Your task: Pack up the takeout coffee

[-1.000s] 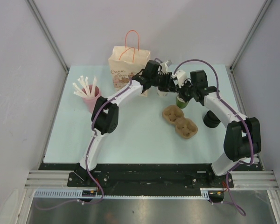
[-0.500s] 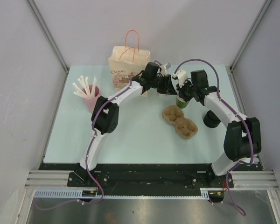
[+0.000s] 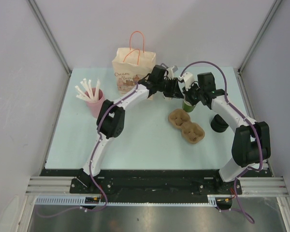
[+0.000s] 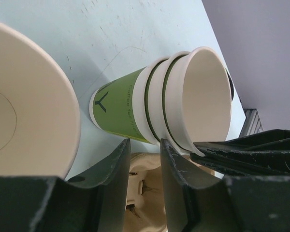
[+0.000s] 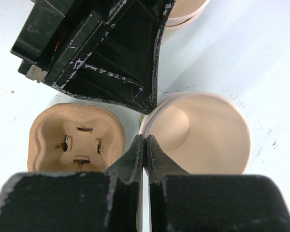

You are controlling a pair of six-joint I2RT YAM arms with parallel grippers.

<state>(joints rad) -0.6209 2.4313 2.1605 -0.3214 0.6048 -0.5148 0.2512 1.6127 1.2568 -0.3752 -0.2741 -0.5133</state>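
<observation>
Since a second ago the left gripper [image 4: 143, 150] has edged closer to the stack of green cups [image 4: 130, 108], while the tray [image 5: 75, 137] lies as it did. Its jaws stand half spread and empty beside the stack, probably ready to steady the lower cups, because the right gripper [image 5: 144, 142] is pressed together on the top cup's rim, seemingly to peel it free. What looks like the dark lidded coffee cup [image 3: 219, 123] waits on the table [image 3: 135, 140] right of the tray; a white lidded one I cannot find.
</observation>
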